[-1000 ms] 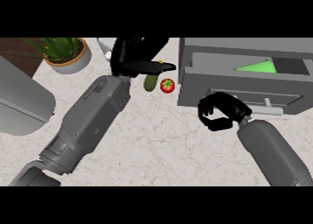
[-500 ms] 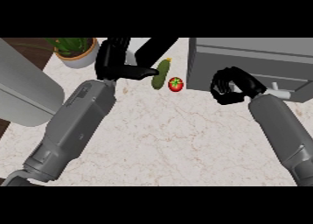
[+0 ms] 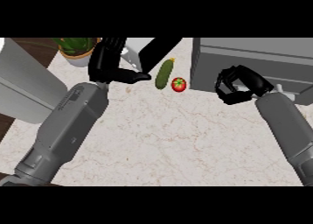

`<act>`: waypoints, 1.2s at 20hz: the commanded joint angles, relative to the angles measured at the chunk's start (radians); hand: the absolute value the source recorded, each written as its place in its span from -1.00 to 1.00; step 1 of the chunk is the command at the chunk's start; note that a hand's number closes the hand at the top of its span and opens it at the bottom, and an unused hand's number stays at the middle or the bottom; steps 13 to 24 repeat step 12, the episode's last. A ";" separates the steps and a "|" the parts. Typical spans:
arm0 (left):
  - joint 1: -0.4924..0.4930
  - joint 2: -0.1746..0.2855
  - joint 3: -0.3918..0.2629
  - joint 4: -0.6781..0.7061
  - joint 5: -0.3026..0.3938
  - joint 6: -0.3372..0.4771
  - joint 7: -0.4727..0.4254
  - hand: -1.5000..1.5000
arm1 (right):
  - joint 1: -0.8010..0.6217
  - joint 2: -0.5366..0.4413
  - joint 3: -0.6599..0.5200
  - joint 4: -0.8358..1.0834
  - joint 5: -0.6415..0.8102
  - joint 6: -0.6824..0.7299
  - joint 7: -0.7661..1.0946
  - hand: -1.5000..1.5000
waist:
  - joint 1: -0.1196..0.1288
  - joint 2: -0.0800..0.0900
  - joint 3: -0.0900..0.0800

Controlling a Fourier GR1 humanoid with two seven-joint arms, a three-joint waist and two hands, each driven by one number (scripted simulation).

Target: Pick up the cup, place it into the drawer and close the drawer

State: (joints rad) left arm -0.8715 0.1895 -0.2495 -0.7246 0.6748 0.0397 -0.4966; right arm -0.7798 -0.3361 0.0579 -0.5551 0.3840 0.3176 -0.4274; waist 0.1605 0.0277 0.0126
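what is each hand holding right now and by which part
Nothing, as far as shows. The left hand is open beside the cucumber; the right hand is curled empty before the drawer unit.

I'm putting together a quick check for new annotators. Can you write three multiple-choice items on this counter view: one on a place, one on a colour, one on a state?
1. Where does the small round red tomato lie?
A) close beside the long green cucumber, on its right
B) inside a plant pot
C) under the left forearm

2. What colour is the boxy drawer unit?
A) yellow
B) blue
C) grey

3. How are the fingers of the right hand held?
A) straight and spread
B) curled
C) flat on the counter

Answers:
1. A: the tomato sits on the counter next to the cucumber's lower end.
2. C: the unit's top and front are plain grey.
3. B: the black fingers bend inward in front of the unit.
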 commanded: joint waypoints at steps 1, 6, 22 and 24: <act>0.017 0.019 -0.004 -0.021 0.005 -0.031 0.016 -1.00 | -0.168 -0.112 -0.093 0.041 -0.009 -0.093 0.077 1.00 | 0.048 0.016 -0.008; 0.031 0.019 -0.006 -0.031 0.009 -0.053 0.014 -1.00 | -0.163 -0.137 -0.102 0.012 -0.034 -0.045 0.082 1.00 | 0.056 0.023 -0.010; 0.059 0.010 -0.009 -0.050 0.016 -0.063 0.010 -1.00 | -0.138 -0.157 -0.118 -0.015 -0.069 0.002 0.079 1.00 | 0.067 0.021 -0.009; 0.059 0.010 -0.009 -0.050 0.016 -0.063 0.010 -1.00 | -0.138 -0.157 -0.118 -0.015 -0.069 0.002 0.079 1.00 | 0.067 0.021 -0.009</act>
